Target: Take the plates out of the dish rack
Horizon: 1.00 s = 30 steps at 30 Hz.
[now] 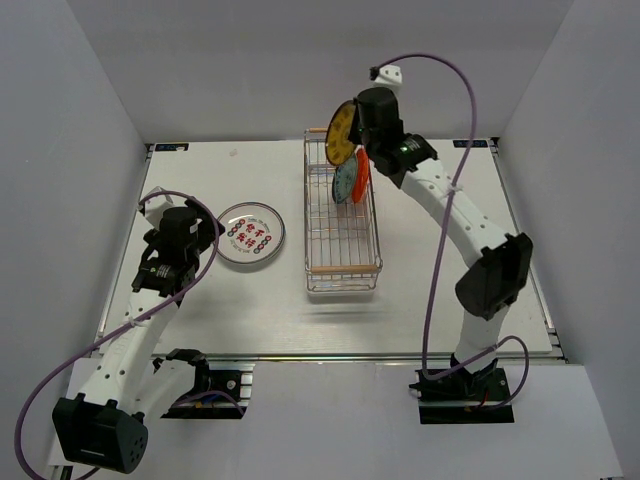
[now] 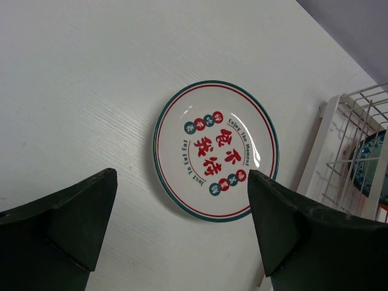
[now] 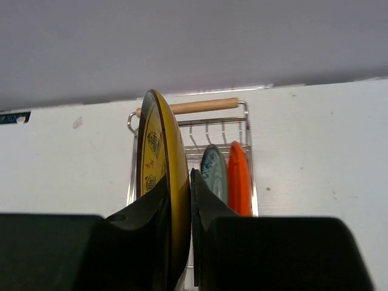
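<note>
The silver wire dish rack [image 1: 342, 255] stands mid-table, a tan handle bar at each short end. My right gripper [image 1: 362, 135] is shut on the yellow patterned plate [image 1: 340, 132] and holds it upright above the rack's far end; it shows edge-on in the right wrist view [image 3: 160, 176]. A teal plate [image 1: 346, 181] and an orange-red plate [image 1: 362, 173] stand in the rack, also seen in the right wrist view, teal [image 3: 213, 173], orange-red [image 3: 240, 177]. A white plate with red marks [image 1: 250, 234] lies flat on the table left of the rack. My left gripper [image 2: 182, 200] is open above its left edge.
The rack's white frame edge [image 2: 315, 157] shows right of the white plate in the left wrist view. White walls enclose the table on three sides. The table's left edge lies close to my left arm [image 1: 165, 275].
</note>
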Each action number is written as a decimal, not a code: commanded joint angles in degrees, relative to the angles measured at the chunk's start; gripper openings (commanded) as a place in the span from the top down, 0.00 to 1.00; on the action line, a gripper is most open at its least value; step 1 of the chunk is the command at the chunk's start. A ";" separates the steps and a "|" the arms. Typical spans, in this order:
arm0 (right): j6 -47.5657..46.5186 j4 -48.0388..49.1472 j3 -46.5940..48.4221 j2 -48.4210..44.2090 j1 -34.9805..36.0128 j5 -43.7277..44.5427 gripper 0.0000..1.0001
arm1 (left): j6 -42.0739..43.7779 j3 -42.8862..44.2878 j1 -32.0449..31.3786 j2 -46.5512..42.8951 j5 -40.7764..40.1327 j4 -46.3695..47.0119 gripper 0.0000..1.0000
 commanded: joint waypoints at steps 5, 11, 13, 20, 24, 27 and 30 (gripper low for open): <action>3.87 2.76 -16.85 -14.14 -8.14 2.55 0.86 | 0.20 1.08 -0.25 -0.77 1.04 -0.09 0.02; 6.07 11.54 -41.37 -25.84 -21.40 -6.16 0.82 | 3.54 -0.32 -0.25 -2.52 10.79 4.39 0.02; 6.25 14.52 -48.30 -28.22 -25.27 -9.94 0.83 | 3.98 -0.58 -0.25 -3.14 12.99 5.27 0.02; 9.76 25.33 -63.70 -27.00 -32.32 -20.76 0.85 | 3.98 -1.20 -0.25 -3.32 17.65 7.21 0.02; 10.64 34.64 -68.99 -23.75 -36.54 -27.08 0.85 | 4.42 -1.55 -0.25 -3.58 18.36 6.24 0.02; 12.13 40.01 -71.45 -21.11 -38.21 -33.14 0.77 | 4.51 -2.69 -0.25 -4.54 18.36 6.24 0.02; 13.02 44.32 -73.30 -18.65 -39.36 -35.17 0.70 | 4.59 -4.27 -0.25 -5.51 18.53 7.82 0.02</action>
